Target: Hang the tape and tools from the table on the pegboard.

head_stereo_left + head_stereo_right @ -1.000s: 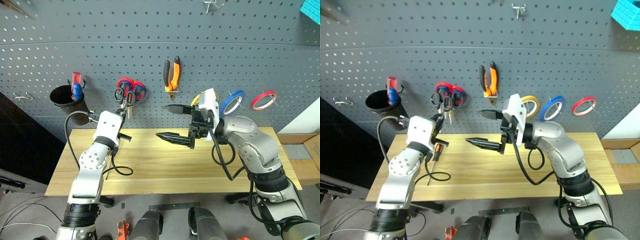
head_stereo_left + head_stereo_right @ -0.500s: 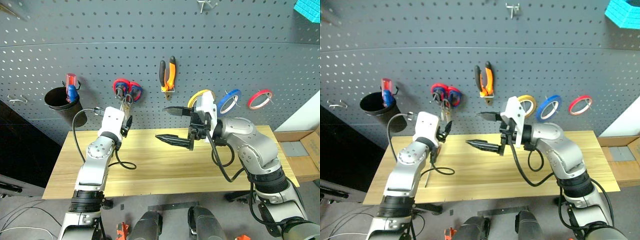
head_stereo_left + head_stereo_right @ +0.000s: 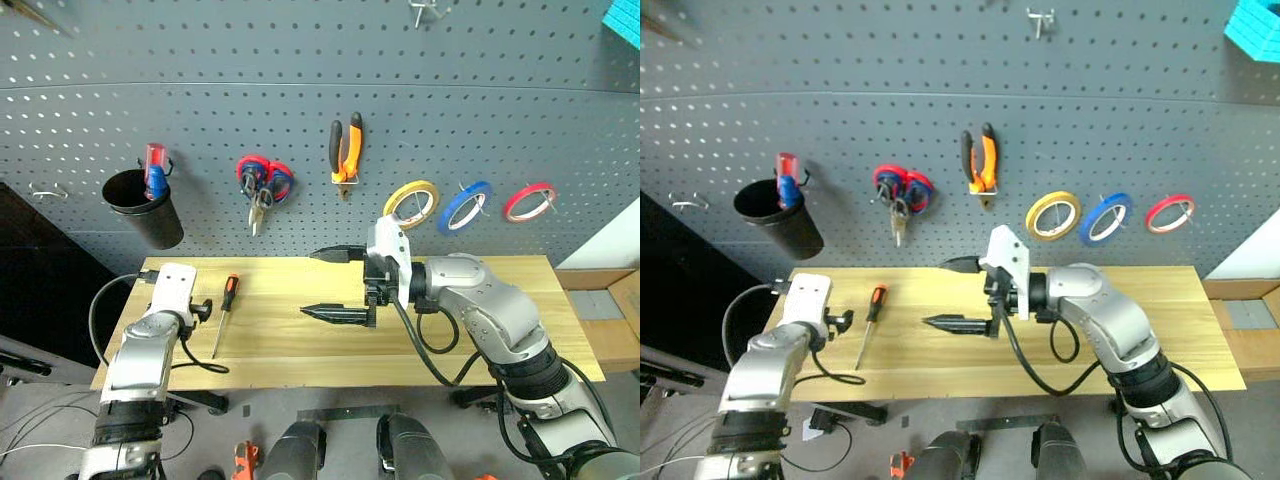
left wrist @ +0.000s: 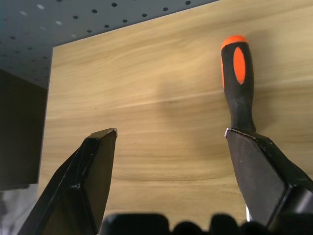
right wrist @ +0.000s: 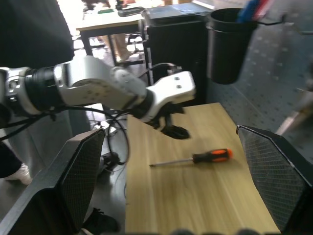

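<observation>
One screwdriver (image 3: 223,312) lies on the table (image 3: 480,345); no writing readable.

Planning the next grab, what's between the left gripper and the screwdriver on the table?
In the left eye view, only bare table lies between the left gripper and the screwdriver.

No readable text, labels, brands or numbers on any tool, tape roll or surface.

Bare table (image 3: 470,340) all round the screwdriver (image 3: 223,309); left gripper (image 3: 200,310) beside it, fingers apart.
</observation>
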`<state>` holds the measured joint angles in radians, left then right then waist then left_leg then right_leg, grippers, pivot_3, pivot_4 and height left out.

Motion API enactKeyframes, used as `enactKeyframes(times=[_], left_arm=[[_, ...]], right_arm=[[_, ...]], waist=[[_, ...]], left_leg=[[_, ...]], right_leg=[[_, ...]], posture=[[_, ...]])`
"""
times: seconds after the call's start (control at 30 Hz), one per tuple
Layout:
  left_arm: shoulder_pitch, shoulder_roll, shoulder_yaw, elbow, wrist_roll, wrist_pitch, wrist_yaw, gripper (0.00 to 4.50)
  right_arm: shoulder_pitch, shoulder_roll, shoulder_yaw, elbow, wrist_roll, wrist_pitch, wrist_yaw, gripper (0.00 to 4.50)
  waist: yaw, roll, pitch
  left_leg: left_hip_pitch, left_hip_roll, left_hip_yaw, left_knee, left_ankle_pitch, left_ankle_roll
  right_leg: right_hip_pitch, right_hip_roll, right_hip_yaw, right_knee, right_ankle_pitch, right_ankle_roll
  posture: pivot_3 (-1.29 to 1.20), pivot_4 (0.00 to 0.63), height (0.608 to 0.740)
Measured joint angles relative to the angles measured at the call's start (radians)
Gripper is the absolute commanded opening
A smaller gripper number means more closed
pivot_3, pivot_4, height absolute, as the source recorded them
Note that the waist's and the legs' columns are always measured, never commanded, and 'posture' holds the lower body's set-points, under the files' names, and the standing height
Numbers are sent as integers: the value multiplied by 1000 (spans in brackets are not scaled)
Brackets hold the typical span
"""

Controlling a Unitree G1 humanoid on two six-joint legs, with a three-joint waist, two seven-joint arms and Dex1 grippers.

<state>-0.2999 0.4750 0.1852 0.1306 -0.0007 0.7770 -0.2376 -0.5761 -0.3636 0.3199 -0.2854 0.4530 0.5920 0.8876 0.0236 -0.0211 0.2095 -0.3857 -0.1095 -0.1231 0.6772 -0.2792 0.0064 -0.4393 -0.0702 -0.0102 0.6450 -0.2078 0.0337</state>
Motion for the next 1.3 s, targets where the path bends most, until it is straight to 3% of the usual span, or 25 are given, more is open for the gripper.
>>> enactKeyframes(times=[0.53,0.63,0.9,1.1,1.2,1.3], left_arm=[[-214,-9,-103,486,21,-164,-5,3790],[-257,-18,-101,560,17,-174,-4,3279],[-283,-45,-40,636,-60,-132,-23,536],[-196,-42,-48,502,-66,-122,-25,452],[-59,-8,-72,220,-73,-114,-82,452],[70,49,-55,-97,-87,-216,-143,452]], right_arm=[[10,-10,16,10,-11,31,-18,4500],[10,-8,16,7,-11,33,-22,4500],[10,-12,15,4,-10,43,-27,4500],[9,-14,14,-2,-9,47,-34,4500],[8,-14,0,-7,5,48,-26,4500],[-1,-5,-75,-31,94,54,7,4500]], waist=[[-8,-1,0],[-11,-1,0],[-26,-1,0],[-28,-1,0],[-32,-1,0],[-28,-1,0]], left_leg=[[-1,0,0,-1,0,-1],[-1,0,1,-1,0,-1],[-1,0,1,0,0,-1],[-1,0,1,0,0,-1],[-6,1,1,0,0,-1],[-7,1,0,0,0,-1]], right_leg=[[1,0,1,1,0,0],[1,0,0,0,0,0],[1,0,1,1,0,0],[0,0,2,1,0,0],[-3,0,2,1,0,0],[-3,0,2,0,0,-1]], posture=[[4,194,740],[-8,194,740],[-11,193,740],[-7,185,740],[2,174,740],[21,168,740]])
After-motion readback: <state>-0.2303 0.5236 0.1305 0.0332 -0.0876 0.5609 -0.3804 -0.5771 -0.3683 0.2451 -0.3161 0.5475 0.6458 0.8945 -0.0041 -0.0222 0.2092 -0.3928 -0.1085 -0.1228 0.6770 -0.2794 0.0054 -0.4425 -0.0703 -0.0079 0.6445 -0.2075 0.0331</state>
